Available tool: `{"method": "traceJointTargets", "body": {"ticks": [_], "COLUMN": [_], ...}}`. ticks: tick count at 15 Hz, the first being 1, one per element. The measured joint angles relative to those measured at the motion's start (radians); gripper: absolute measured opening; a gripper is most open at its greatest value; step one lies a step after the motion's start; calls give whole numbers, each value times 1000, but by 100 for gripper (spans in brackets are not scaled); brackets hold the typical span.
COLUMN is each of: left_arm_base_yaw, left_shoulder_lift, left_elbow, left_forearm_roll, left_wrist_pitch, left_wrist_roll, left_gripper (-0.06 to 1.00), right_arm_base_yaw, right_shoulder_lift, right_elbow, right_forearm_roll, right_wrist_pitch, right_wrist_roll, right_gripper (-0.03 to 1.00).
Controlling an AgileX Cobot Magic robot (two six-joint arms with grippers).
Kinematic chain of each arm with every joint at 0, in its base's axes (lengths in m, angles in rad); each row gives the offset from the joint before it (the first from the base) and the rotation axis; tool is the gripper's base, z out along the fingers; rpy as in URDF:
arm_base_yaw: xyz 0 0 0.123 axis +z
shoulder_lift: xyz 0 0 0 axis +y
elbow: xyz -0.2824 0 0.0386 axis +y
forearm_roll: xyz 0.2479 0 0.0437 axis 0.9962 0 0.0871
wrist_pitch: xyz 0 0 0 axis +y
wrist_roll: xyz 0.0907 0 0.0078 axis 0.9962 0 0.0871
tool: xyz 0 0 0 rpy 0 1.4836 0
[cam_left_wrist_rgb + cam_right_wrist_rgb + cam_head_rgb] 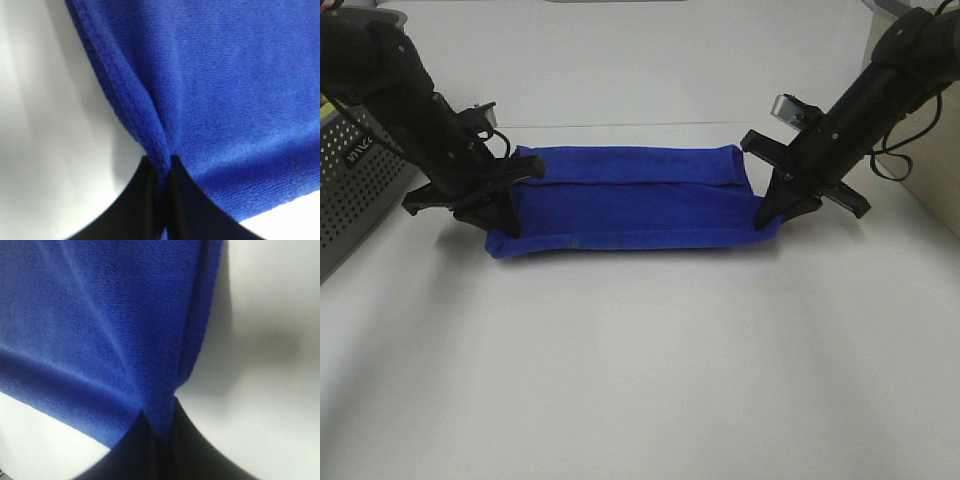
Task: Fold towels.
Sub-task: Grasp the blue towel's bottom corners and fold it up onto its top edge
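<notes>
Towel (630, 200) soft, light, limp, slack between the claws; left gripper (160, 170) and right gripper (159, 422) each clamped on its end edge, judged the best hold.

A robotics lab, I'd say: two black robot arms (415, 110) (880, 90) with trailing cables, a plain white bench (640, 380), a grey perforated crate (350, 190).

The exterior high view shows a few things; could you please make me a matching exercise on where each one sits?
Things: 1 towel; 2 left end effector; 3 right end effector; 4 grey basket.
Places: A far left edge of view; B shut on towel's right end; C stretched across the middle; D shut on towel's left end.
Pairs: 1-C, 2-D, 3-B, 4-A.
</notes>
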Motion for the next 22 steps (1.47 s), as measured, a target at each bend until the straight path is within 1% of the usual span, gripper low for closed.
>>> {"method": "traceJointTargets", "body": {"ticks": [3, 5, 7, 8, 10, 12, 14, 17, 19, 22], "left_arm_base_yaw": [-4, -7, -7, -7, -7, -7, -7, 3, 16, 21], "left_shoulder_lift": [-83, -143, -179, -181, -191, -218, -237, -219, -188, -132], "left_elbow": [162, 267, 344, 361, 361, 328, 250, 149, 112, 94], "left_forearm_roll": [-6, -9, -13, -13, -33, -34, -34, -31, -31, -39], "left_wrist_pitch": [6, -2, -11, -9, -14, -32, -38, -78, -133, -248], "left_wrist_roll": [18, 19, 20, 20, 20, 20, 14, -51, -64, -67], "left_gripper": [4, 4, 4, 4, 4, 4, 4, 4, 4, 4], "right_arm_base_yaw": [4, 32, 67, 93, 100, 101, 101, 94, 79, 69], "right_shoulder_lift": [-113, -159, -161, -167, -200, -230, -232, -225, -189, -97], "right_elbow": [232, 360, 422, 429, 431, 388, 311, 175, 84, 0], "right_forearm_roll": [1, 2, -1, -2, -5, -32, -55, -65, -64, -63], "right_wrist_pitch": [-56, -96, -123, -138, -167, -174, -172, -190, -189, -189], "right_wrist_roll": [-18, -33, -44, -46, -49, -44, -25, 2, 5, 8], "right_gripper": [0, 0, 0, 0, 0, 0, 0, 0, 0, 0]}}
